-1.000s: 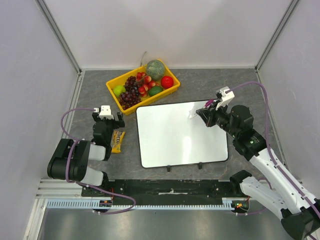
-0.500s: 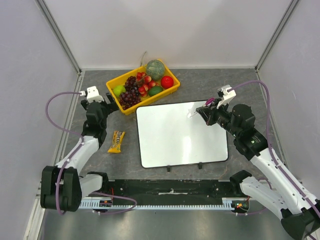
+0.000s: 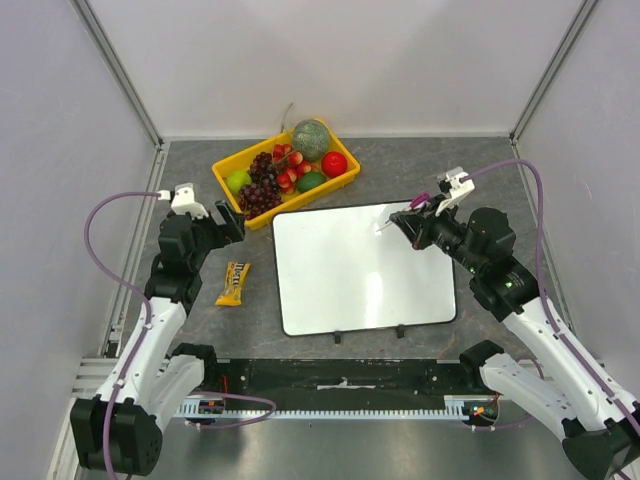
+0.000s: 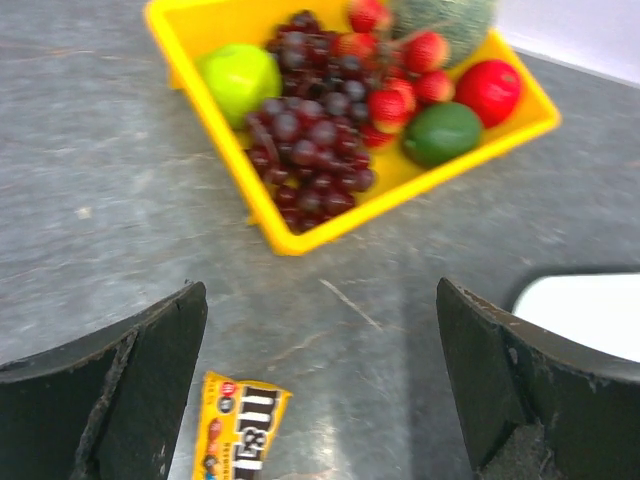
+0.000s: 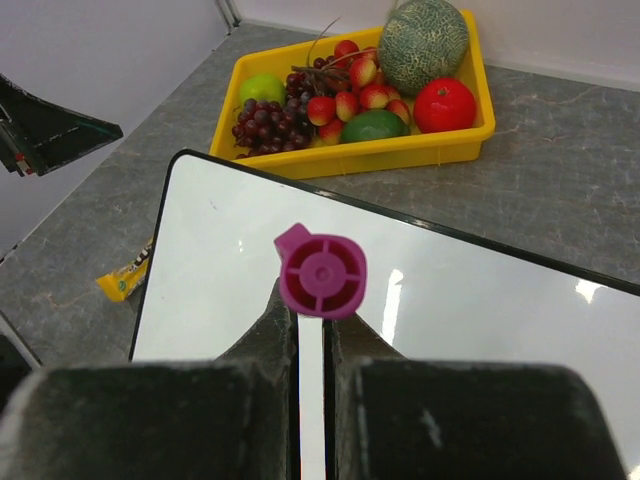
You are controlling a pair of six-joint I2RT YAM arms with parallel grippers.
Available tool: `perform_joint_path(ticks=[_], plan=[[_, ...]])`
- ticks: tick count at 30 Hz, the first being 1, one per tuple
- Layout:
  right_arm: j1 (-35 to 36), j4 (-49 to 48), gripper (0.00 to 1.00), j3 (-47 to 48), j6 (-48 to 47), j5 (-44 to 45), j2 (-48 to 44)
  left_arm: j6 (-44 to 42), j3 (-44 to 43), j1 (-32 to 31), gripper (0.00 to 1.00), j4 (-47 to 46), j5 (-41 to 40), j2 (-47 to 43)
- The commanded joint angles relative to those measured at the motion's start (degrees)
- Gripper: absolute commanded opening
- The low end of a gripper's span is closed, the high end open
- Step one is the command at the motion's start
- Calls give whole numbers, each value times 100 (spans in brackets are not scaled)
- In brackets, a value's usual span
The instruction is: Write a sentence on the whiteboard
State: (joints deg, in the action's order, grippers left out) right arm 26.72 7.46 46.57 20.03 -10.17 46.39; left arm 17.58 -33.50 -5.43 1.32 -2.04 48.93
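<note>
Whiteboard (image 3: 365, 270), glossy white and black-rimmed, lies blank, writing unstarted; right gripper (image 5: 310, 325) clamps a purple-ended marker (image 5: 322, 272) above it, left gripper (image 4: 320, 370) gapes empty.

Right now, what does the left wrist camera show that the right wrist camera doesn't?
Only the left wrist view: both fingers of the left gripper, open and holding nothing. Only the right wrist view: the right gripper shut on a purple-ended marker above the whiteboard. Both: the yellow fruit tray, the candy packet and the whiteboard.
</note>
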Motion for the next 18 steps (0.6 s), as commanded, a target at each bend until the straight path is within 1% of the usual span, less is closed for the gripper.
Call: perform_joint_path(ticks=[1,3,5,8,12,14,18], plan=[[-18,-526,0,116,115,-519,1,298,-280,25,100,27,1915,-68],[-18,-702,0,28,106,-897,89,386,-202,16,100,-262,2627,38],[-18,-1018,0,-59,115,-1135,168,535,-70,7,100,-562,3120,108],[-18,-1220,0,-104,159,-1154,291,641,106,-2,100,-1010,3692,205],[-18,-1519,0,-130,273,-1285,572,807,141,-2,100,-1414,4544,670],[43,-1668,0,-121,308,-1329,748,974,194,-28,99,-1669,4791,1012],[245,-1985,0,-130,352,-1207,959,1160,422,-81,99,-2171,4898,1303]])
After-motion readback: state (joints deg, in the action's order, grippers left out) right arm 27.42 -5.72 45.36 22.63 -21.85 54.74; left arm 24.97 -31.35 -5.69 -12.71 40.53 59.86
